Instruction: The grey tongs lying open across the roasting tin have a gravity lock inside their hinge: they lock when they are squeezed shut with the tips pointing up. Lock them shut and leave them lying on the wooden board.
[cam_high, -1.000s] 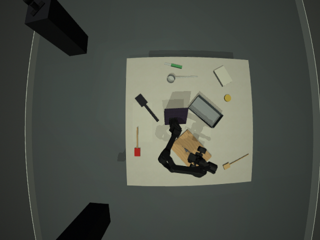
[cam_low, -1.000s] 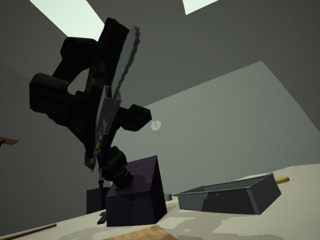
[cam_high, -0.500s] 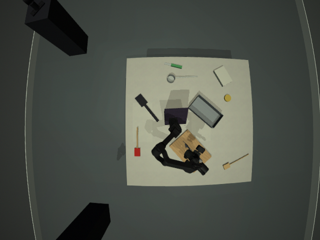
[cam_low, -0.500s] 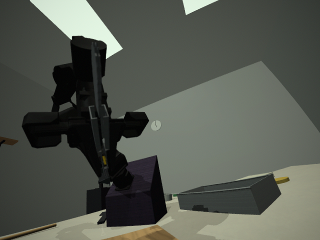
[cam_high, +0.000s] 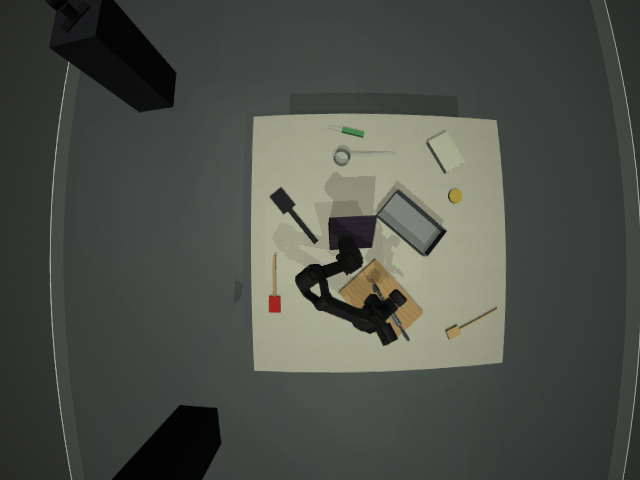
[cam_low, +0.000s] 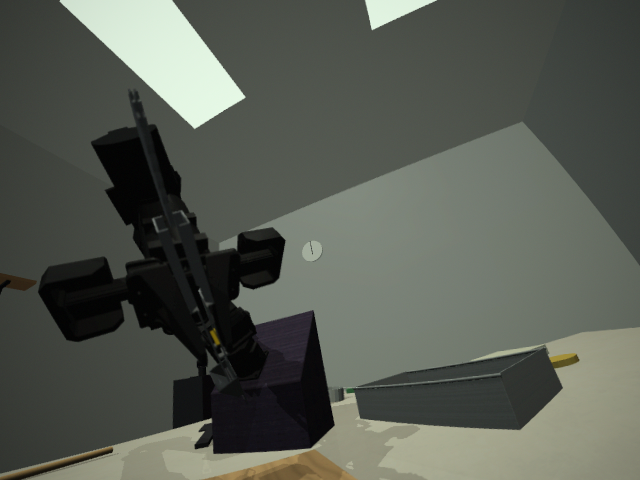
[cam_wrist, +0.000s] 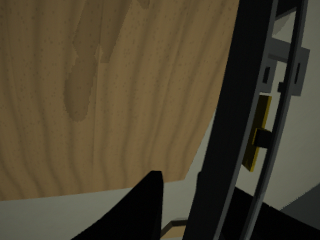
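Note:
The grey tongs (cam_high: 397, 320) (cam_low: 156, 170) (cam_wrist: 230, 125) hang in the air above the wooden board (cam_high: 356, 290) (cam_low: 289, 469) (cam_wrist: 150, 100). In the exterior view they stand steep and a little tilted, tips at the top and hinge end at the bottom. Their arms lie close together, with a narrow gap along part of their length. The yellow piece (cam_low: 214, 336) (cam_wrist: 258, 135) shows near the hinge. Whether the lock has caught cannot be seen. My gripper (cam_high: 385, 307) (cam_low: 209, 345) (cam_wrist: 179, 182) is shut on the tongs. In the wrist view, the tongs partly hide one finger.
The roasting tin (cam_high: 421, 210) (cam_low: 434, 405) stands behind the board, to the right of the dark purple block (cam_high: 356, 227) (cam_low: 284, 413) at my arm's base. A black spatula (cam_high: 282, 200) and a red-headed tool (cam_high: 274, 303) lie left. A wooden tool (cam_high: 453, 331) lies right.

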